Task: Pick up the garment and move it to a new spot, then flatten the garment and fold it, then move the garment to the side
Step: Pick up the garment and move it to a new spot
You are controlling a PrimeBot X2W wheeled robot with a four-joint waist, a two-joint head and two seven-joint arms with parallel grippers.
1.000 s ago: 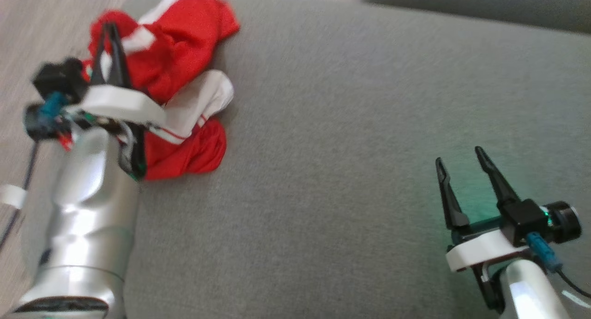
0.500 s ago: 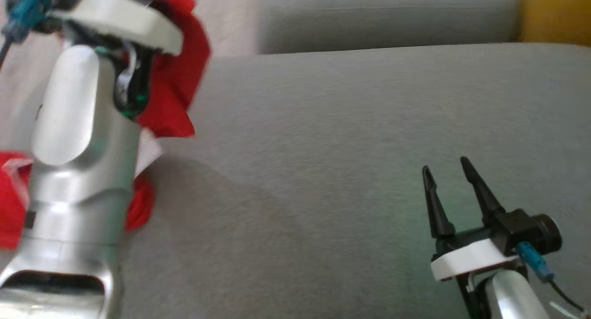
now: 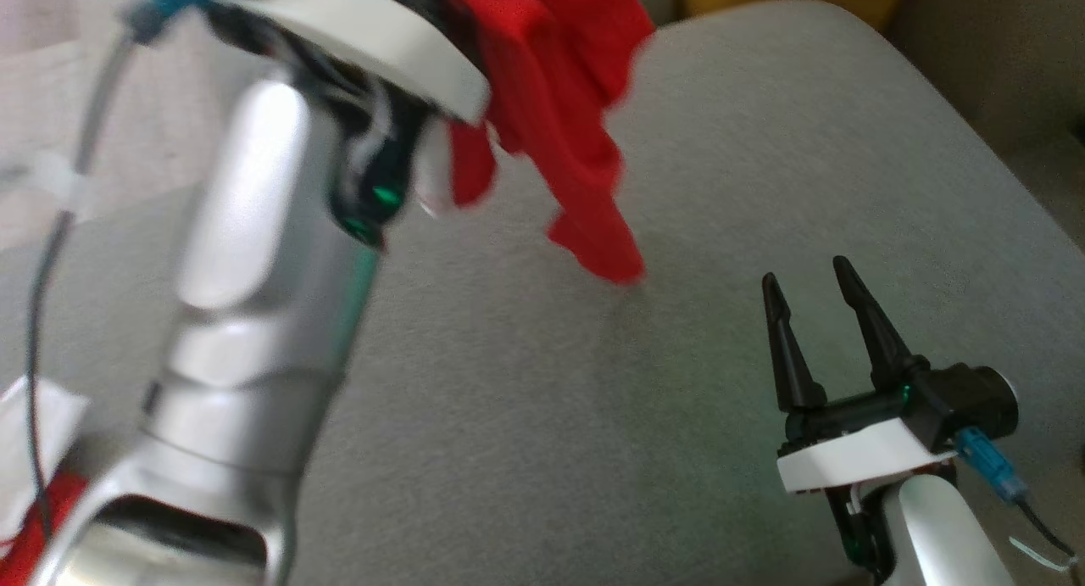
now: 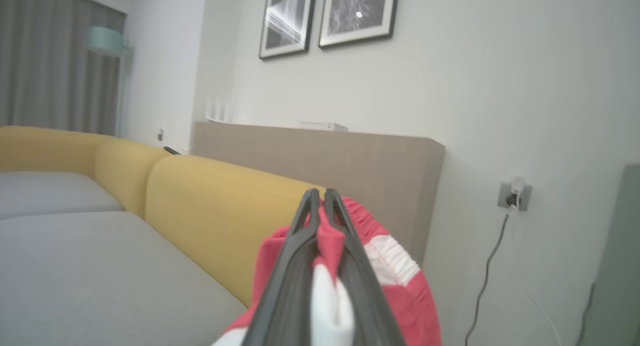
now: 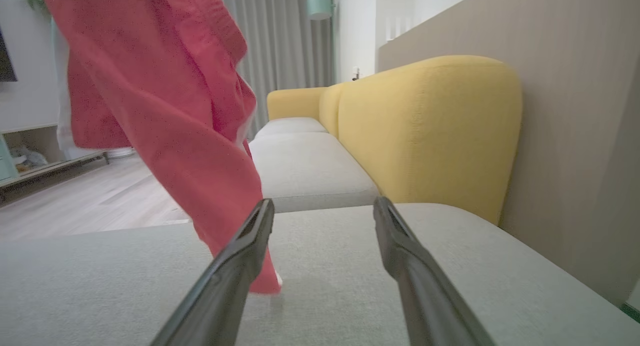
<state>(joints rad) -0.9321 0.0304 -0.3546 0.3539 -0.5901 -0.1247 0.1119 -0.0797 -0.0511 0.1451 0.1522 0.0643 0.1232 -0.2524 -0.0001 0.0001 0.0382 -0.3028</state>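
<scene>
Left gripper (image 4: 318,198): the fingers were pressed together on a fold of the garment (image 3: 568,103); red and white cloth was seen pinched between them in the left wrist view.
Right gripper (image 3: 809,281): the fingers were held apart and nothing was between them; it was kept low over the grey seat cushion (image 3: 720,382).
Place of the garment: it was hung in the air from the left gripper, above the far part of the cushion, in front of the yellow backrest (image 5: 430,130).
Long axis: nearly vertical, from the clamped top down to a narrow red tip. In the right wrist view the tip seemed to touch the cushion, but this could not be told for certain.
Direction from the free hand: the hanging tip was found ahead of the right gripper and to its left, near but apart.
Nearer arm: the right one was judged nearer to the free lower end, so a second hold for spreading would probably be taken there.
Change from one second before: the garment was then seen crumpled on the cushion's left edge under the left gripper; now it was lifted and carried toward the middle. The right gripper was kept open as before.
Camera: the whole head view was shifted too, so part of the change belonged to the camera.
</scene>
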